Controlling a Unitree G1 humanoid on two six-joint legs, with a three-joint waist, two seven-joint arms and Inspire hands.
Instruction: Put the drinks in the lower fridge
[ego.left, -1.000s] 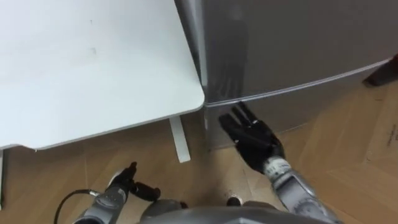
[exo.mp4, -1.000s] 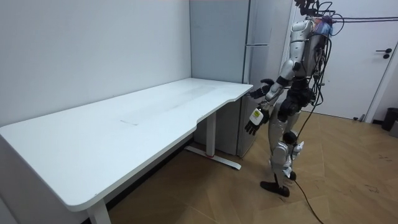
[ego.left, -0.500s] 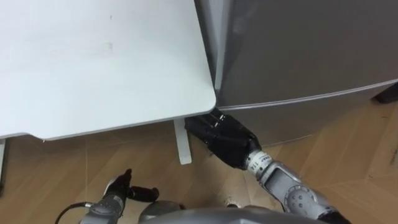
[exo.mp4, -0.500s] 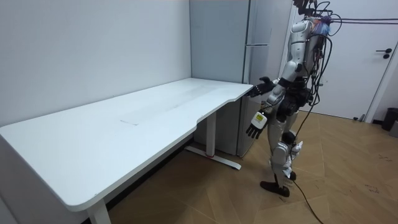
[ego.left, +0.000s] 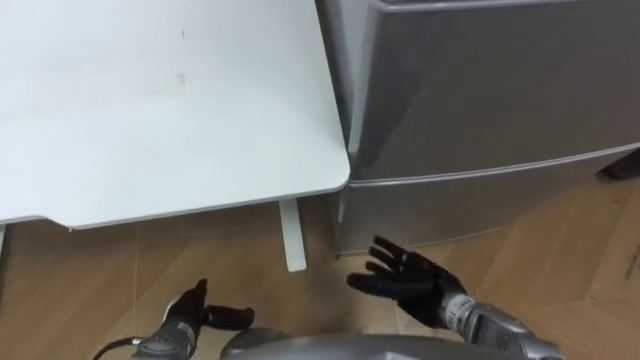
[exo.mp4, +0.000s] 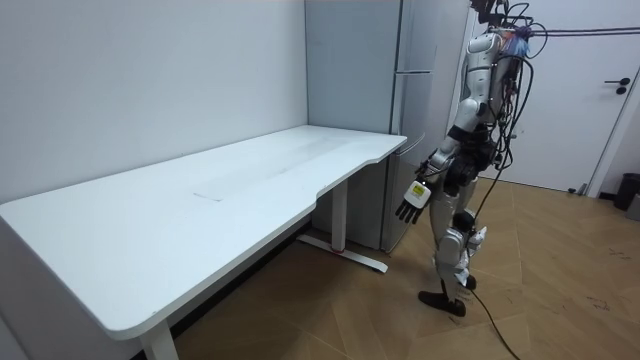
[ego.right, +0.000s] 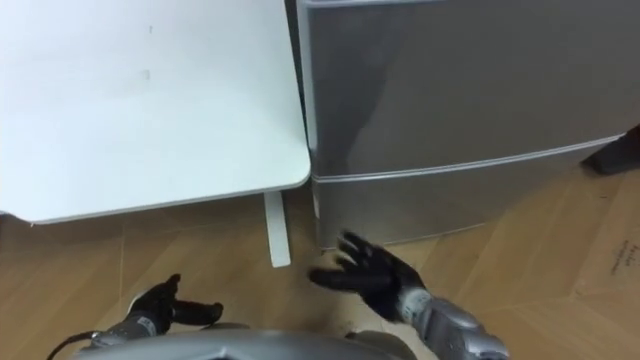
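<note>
So the robot's parked right in front of the fridge (ego.left: 480, 90), tall silver thing with both doors closed, the lower door (ego.left: 470, 205) below the seam. White desk (ego.left: 150, 100) butts up against the fridge's left side. Can't spot any drinks on it or near the fridge. Right hand (ego.left: 410, 285) hangs low before the lower door, fingers spread, empty. Left hand (ego.left: 195, 312) sits down left of the fridge, loosely relaxed, empty too. Could be pre-opening or post-closing, honestly can't call it.
</note>
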